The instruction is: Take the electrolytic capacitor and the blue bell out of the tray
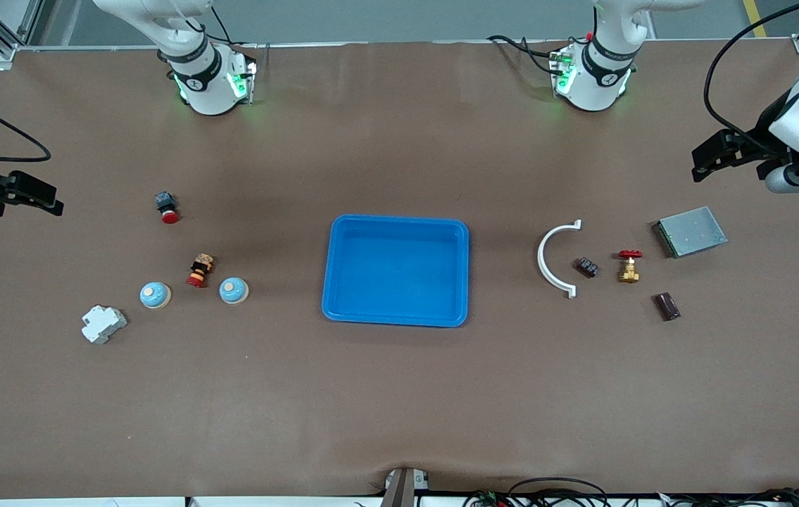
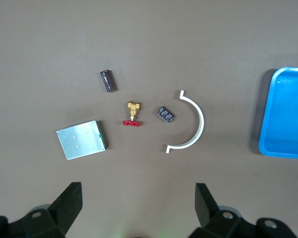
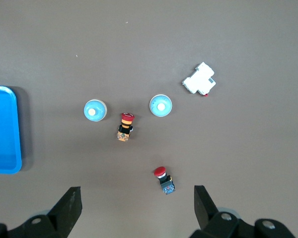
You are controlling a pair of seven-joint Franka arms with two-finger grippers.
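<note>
I see the tray (image 1: pixel 468 271) with open table around it, two bells (image 1: pixel 234 290) toward the right arm's end, and the left gripper (image 2: pixel 136 208) and right gripper (image 3: pixel 134 208) both open.

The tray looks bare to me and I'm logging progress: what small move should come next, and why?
Probably none: keep both arms waiting. The tray holds nothing, the two blue bells and the dark capacitor lie on the table, and both the left gripper and the right gripper are open and hold nothing.

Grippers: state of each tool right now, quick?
Left tool: open, holding nothing, up over the table's left-arm end near the metal plate.
Right tool: open, holding nothing, up over the right-arm end, above the red-capped button.
</note>
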